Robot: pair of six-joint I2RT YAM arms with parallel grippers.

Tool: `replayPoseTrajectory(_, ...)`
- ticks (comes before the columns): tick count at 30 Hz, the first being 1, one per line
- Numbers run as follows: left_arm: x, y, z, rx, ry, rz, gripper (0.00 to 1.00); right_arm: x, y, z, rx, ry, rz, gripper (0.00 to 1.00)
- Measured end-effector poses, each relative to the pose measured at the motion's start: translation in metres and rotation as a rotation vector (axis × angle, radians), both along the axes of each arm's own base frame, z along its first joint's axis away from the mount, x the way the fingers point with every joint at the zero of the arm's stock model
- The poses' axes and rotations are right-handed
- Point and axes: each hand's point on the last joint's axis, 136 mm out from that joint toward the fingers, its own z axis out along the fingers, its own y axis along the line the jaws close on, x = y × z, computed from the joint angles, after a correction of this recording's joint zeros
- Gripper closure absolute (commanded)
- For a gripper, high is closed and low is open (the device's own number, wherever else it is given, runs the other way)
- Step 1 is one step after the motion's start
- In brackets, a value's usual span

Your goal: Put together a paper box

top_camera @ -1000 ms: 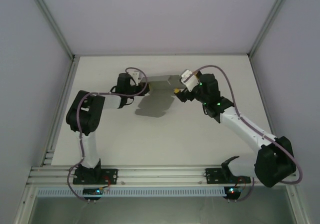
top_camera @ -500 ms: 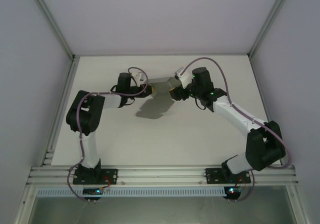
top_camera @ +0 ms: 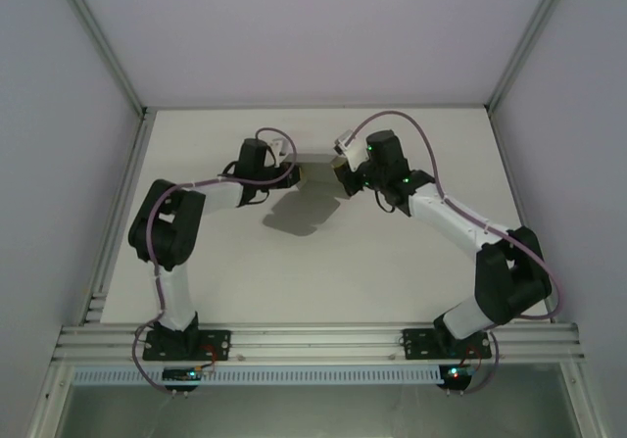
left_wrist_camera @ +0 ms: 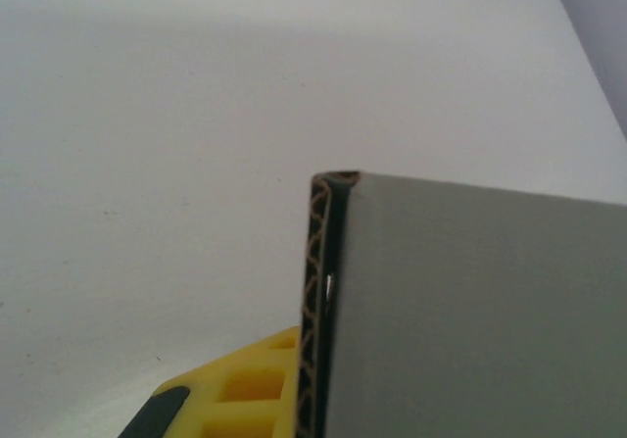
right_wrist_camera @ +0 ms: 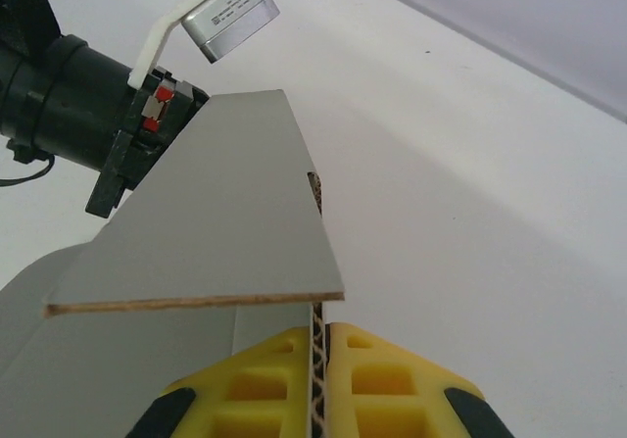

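Observation:
The paper box (top_camera: 316,164) is grey card, held above the white table between both grippers, with its shadow below it. My left gripper (top_camera: 299,173) is shut on the box's left end. In the left wrist view a yellow finger (left_wrist_camera: 245,394) presses on the corrugated edge of a grey panel (left_wrist_camera: 470,311). My right gripper (top_camera: 336,175) is shut on the right end. In the right wrist view both yellow fingers (right_wrist_camera: 402,384) pinch a thin corrugated wall at the gripper (right_wrist_camera: 321,384), under a loose grey flap (right_wrist_camera: 216,213).
The white table (top_camera: 392,252) spreads round the arms, with an aluminium rail (top_camera: 313,340) along its near edge and enclosure walls on three sides. The left arm's wrist and its camera (right_wrist_camera: 230,12) sit just beyond the box in the right wrist view.
My right gripper has swung left to the box and gone from open to shut on its right wall. The left gripper kept its grip and shifted slightly.

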Motion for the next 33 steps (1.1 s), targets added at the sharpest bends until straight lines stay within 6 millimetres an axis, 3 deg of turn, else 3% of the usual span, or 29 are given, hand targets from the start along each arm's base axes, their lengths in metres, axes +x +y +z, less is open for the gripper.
replayPoseTrajectory(10,0.013,0.006,0.018,0.143,0.105,0.163,0.93,0.011,-0.004,0.012,-0.046,-0.097,-0.122,1.00)
replayPoseTrajectory(14,0.011,0.009,0.012,0.166,0.112,0.176,0.81,0.004,0.002,0.007,-0.045,-0.076,-0.092,1.00)
replayPoseTrajectory(16,0.009,0.012,0.007,0.163,0.093,0.166,0.83,-0.003,0.009,0.005,-0.039,-0.063,-0.061,1.00)
replayPoseTrajectory(19,-0.003,0.016,0.002,0.144,0.068,0.117,0.95,-0.009,0.010,-0.001,-0.034,-0.036,-0.033,1.00)
replayPoseTrajectory(21,-0.011,0.018,0.002,0.142,0.046,0.090,1.00,-0.009,0.007,-0.003,-0.031,-0.024,-0.027,0.67)
replayPoseTrajectory(23,-0.011,0.024,0.005,0.158,0.007,0.109,1.00,-0.013,0.003,-0.007,-0.044,-0.004,-0.023,0.64)
replayPoseTrajectory(24,-0.008,0.030,0.006,0.175,-0.010,0.129,1.00,-0.016,0.001,-0.006,-0.048,-0.004,-0.020,0.56)
replayPoseTrajectory(26,-0.003,0.040,0.006,0.214,-0.036,0.171,1.00,-0.021,-0.002,-0.002,-0.049,-0.013,-0.021,0.25)
replayPoseTrajectory(27,-0.001,0.045,0.006,0.234,-0.045,0.192,1.00,-0.023,-0.004,0.004,-0.043,-0.022,-0.023,0.14)
replayPoseTrajectory(29,0.001,0.050,0.007,0.271,-0.066,0.221,1.00,-0.025,-0.008,0.016,-0.032,-0.051,-0.034,0.02)
replayPoseTrajectory(33,0.000,0.048,0.010,0.314,-0.098,0.240,1.00,-0.022,-0.022,0.047,-0.005,-0.143,-0.119,0.02)
